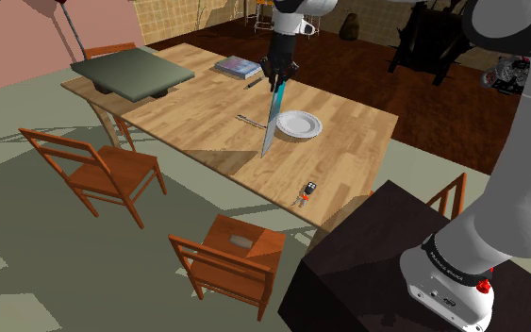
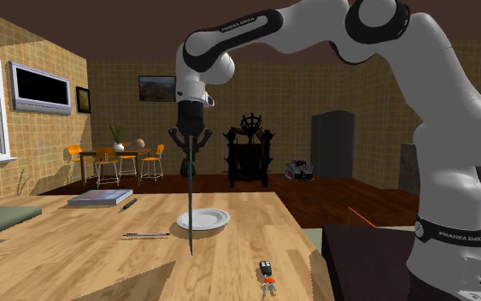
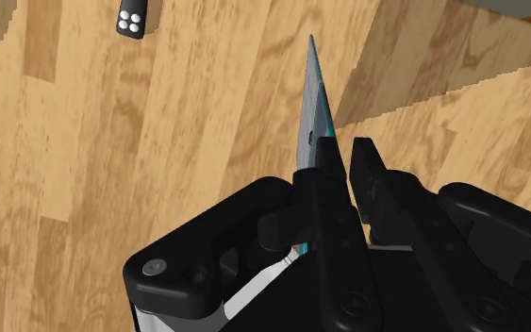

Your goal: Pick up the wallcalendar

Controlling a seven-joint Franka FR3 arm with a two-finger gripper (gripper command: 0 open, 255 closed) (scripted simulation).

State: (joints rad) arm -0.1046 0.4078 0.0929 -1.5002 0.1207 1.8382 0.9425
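The wallcalendar point(image 1: 269, 123) hangs edge-on, thin as a blade, its top pinched between the fingers of the gripper point(image 1: 278, 79). It's over the wooden table point(image 1: 348, 156), just beside the white plate point(image 1: 298, 124). This is the lifting step, I'd say. Next: straight up, grip firm.

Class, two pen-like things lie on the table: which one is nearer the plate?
The grey one, lying right beside the plate. The dark one lies farther off, next to the book.

A home's dining room is indicated by a wooden table point(image 1: 348, 141), chairs point(image 1: 112, 170), a plate point(image 1: 298, 124), a wall television point(image 2: 40, 88) and a framed picture point(image 2: 157, 88).
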